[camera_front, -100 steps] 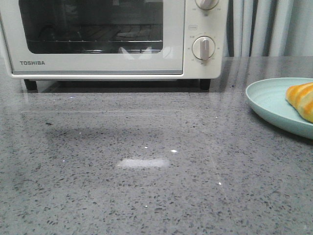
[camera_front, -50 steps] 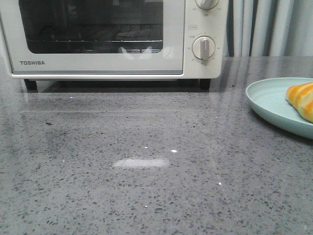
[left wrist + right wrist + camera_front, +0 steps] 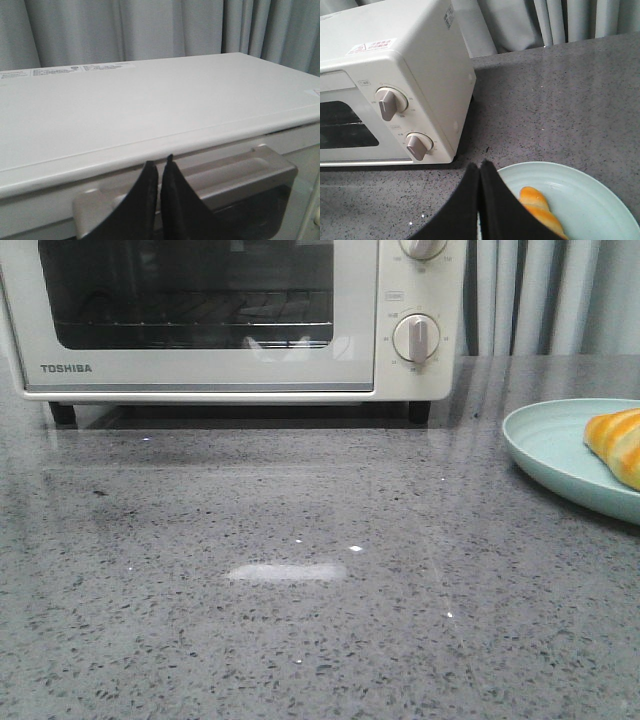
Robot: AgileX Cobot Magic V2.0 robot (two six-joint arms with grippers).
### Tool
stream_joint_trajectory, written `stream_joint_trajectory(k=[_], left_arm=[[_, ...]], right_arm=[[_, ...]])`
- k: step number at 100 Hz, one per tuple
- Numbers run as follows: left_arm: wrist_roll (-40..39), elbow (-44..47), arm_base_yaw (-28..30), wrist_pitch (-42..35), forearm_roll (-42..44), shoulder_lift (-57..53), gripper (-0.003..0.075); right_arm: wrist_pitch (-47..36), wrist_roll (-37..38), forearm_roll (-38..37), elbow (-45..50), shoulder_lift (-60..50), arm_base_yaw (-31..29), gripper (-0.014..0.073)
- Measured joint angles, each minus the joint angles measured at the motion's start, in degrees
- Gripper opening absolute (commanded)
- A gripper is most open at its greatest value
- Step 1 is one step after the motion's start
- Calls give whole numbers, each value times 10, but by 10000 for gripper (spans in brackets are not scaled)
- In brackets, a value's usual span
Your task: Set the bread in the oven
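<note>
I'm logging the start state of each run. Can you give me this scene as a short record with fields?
oven: cream-white, at back of grey counter, door closed
oven handle: left gripper just above it, fingers together, holding nothing
bread: on the plate, outside the oven
plate: pale green, right of the oven
right gripper: above the plate's left edge, fingers together, empty
task progress: not started

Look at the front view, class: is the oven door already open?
No, the oven door stands upright and closed, and the bread lies on the plate.
</note>
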Motion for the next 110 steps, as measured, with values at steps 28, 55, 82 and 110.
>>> stream_joint_trajectory(k=[28, 55, 82, 110], left_arm=[[0, -1, 1, 3, 0, 3, -20], [0, -8, 1, 42, 9, 2, -20], [0, -13, 1, 90, 24, -6, -20], [0, 20, 1, 62, 31, -14, -20]], right_arm=[[0, 0, 0, 0, 0, 0, -68], [0, 0, -1, 0, 0, 0, -68], [0, 0, -1, 0, 0, 0, -68], [0, 0, -1, 0, 0, 0, -68]])
